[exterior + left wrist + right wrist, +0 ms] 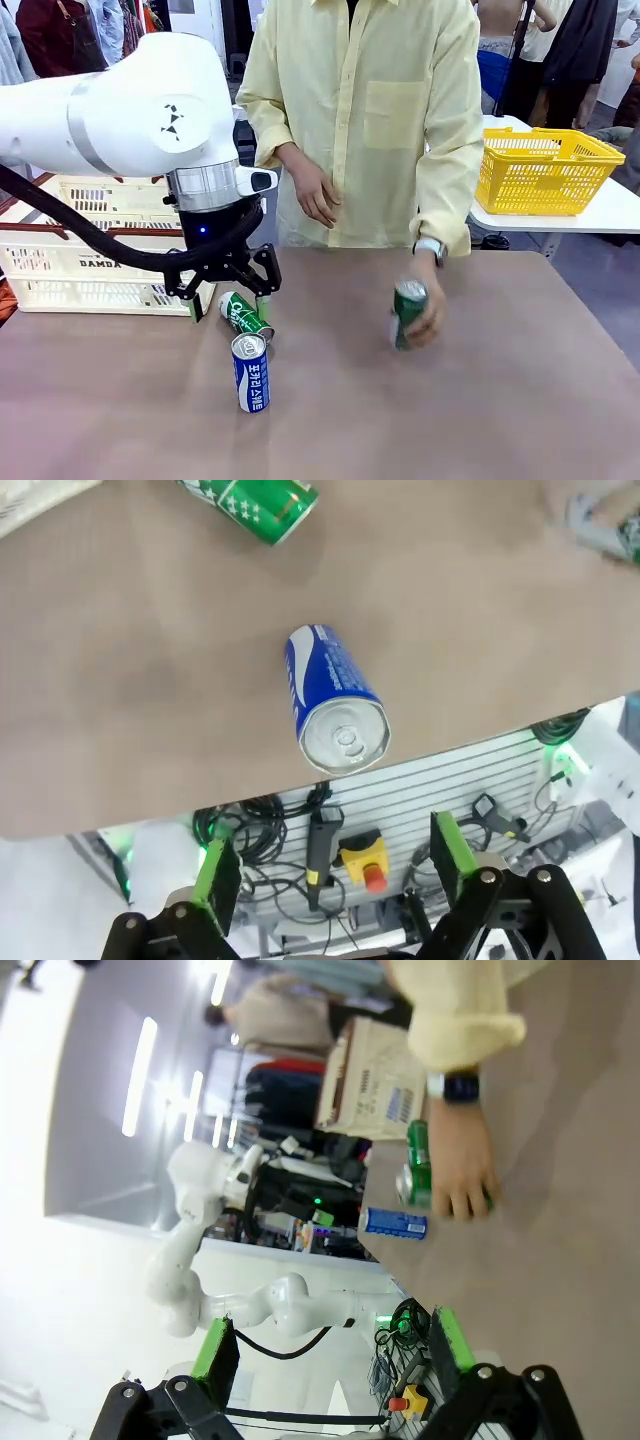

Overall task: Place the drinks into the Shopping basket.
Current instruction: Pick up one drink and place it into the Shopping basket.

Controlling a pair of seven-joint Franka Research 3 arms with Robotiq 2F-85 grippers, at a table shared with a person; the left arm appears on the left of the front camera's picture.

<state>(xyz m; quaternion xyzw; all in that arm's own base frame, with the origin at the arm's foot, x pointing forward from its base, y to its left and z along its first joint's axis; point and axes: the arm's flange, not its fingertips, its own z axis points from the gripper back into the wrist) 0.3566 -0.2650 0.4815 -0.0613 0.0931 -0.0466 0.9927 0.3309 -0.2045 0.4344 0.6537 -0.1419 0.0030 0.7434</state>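
Your brown table [450, 400] carries a blue can [251, 372] standing upright, a green can [243, 315] lying on its side just behind it, and, well apart, a second green can [408, 310], blurred, held in a person's hand.

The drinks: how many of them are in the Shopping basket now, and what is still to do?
Done: nothing so far; all three cans are outside the Shopping basket. In hand: the open left claw hangs empty near the lying green can and the upright blue can, while a person's hand holds the second green can. Left: all three cans must go in.
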